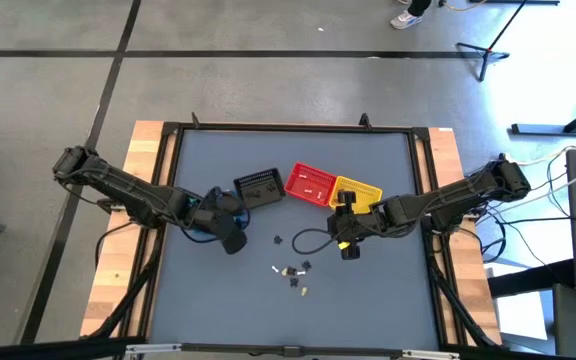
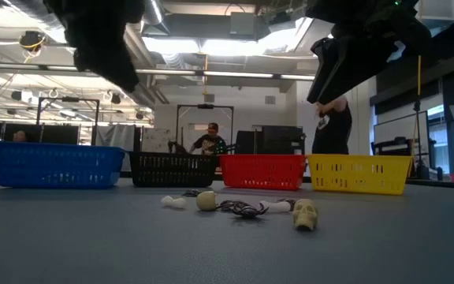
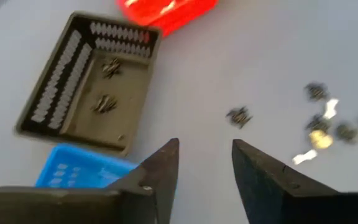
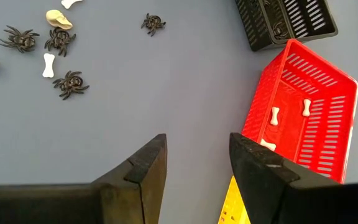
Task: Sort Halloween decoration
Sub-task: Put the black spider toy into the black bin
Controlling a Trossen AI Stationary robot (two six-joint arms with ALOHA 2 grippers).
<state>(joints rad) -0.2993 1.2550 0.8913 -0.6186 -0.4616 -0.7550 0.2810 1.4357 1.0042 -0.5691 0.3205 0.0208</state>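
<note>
Halloween decorations lie loose on the grey table [image 1: 218, 310]: dark spiders [image 4: 71, 83], white bones [image 4: 48, 65] and cream skulls [image 2: 306, 214], clustered near the table's middle [image 1: 293, 272]. One spider [image 3: 238, 116] lies apart. Two spiders [image 3: 104, 102] rest in the black basket [image 3: 92, 87], and bones [image 4: 275, 115] lie in the red basket [image 4: 303, 118]. My left gripper [image 3: 205, 162] hovers open beside the black and blue [image 3: 73, 171] baskets. My right gripper [image 4: 197, 162] hovers open near the red basket. Nothing is between either pair of fingers.
Four baskets stand in a row at the table's far middle: blue [image 2: 57, 164], black [image 2: 172, 169], red [image 2: 262, 171], yellow [image 2: 359, 173]. A dark cable loop [image 1: 308, 240] lies by my right gripper. People stand in the room beyond [image 2: 211, 140]. Bare table surface lies toward the near edge.
</note>
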